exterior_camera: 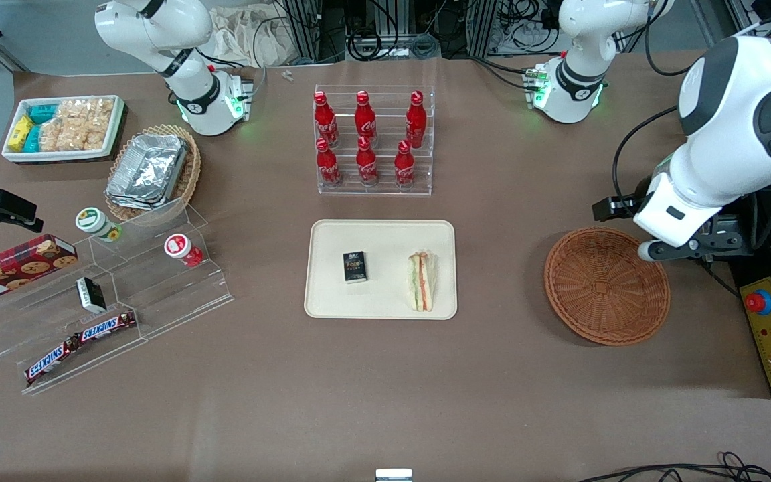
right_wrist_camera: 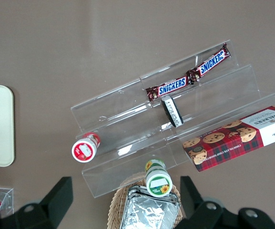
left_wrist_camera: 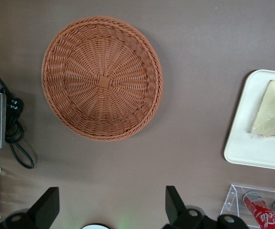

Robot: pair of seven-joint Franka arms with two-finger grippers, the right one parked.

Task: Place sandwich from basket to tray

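Sandwich point(exterior_camera: 421, 281) lies on the tray point(exterior_camera: 332, 302), on the side toward the working arm, apart from a small black box point(exterior_camera: 355, 266) on the same tray. Basket point(exterior_camera: 605, 286) sits on the table toward the working arm's end, nothing in it. Gripper point(left_wrist_camera: 112, 210) hangs above the table just beside the basket, fingers point(left_wrist_camera: 174, 205) spread wide, holding nothing.
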